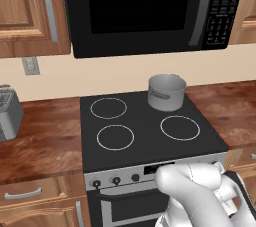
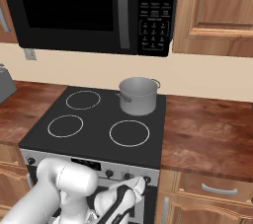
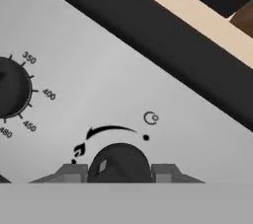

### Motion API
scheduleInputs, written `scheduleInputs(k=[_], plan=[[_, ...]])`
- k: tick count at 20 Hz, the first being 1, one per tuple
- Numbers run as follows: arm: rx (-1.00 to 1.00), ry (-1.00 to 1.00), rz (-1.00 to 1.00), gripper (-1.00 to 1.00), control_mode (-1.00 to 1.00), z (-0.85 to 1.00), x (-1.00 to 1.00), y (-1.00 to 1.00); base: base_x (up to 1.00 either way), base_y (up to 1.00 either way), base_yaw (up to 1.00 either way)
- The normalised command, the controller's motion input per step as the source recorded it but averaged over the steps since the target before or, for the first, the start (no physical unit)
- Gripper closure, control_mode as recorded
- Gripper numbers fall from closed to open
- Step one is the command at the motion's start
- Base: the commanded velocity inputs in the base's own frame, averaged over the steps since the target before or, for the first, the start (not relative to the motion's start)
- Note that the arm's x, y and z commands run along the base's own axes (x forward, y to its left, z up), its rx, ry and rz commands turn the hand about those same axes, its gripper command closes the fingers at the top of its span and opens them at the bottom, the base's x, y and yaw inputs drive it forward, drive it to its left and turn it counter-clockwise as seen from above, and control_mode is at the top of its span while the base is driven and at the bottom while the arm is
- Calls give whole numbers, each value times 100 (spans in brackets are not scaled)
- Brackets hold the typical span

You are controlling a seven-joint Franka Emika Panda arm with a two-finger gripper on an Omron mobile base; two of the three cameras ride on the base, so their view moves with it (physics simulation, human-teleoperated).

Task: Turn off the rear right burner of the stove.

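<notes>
Knob (image 3: pixel 119 161) sits on the stove (image 1: pixel 150 143) front panel, right end, between the spread fingers (image 3: pixel 71 172), one each side; contact unclear. Looks small, rigid, smooth plastic, likely slippery. Pinch across its round body, then twist.

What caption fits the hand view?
Gripper fingers straddle a small black knob on the stove's silver front panel.

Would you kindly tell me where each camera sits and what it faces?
Left base view: behind the arm's left, facing the stove and pot; white arm lower right.
Right base view: behind the arm's right, same stove, pot and microwave; arm lower left.
Hand view: on the hand, close to the front panel; end effector straddles a knob.
</notes>
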Motion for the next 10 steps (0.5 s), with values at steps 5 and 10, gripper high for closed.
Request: scheduleInputs(k=[5,10], plan=[[32,7,-10,100,-100,2,8,0,0,0,0],[32,8,-9,100,-100,0,9,4,0,0,0]])
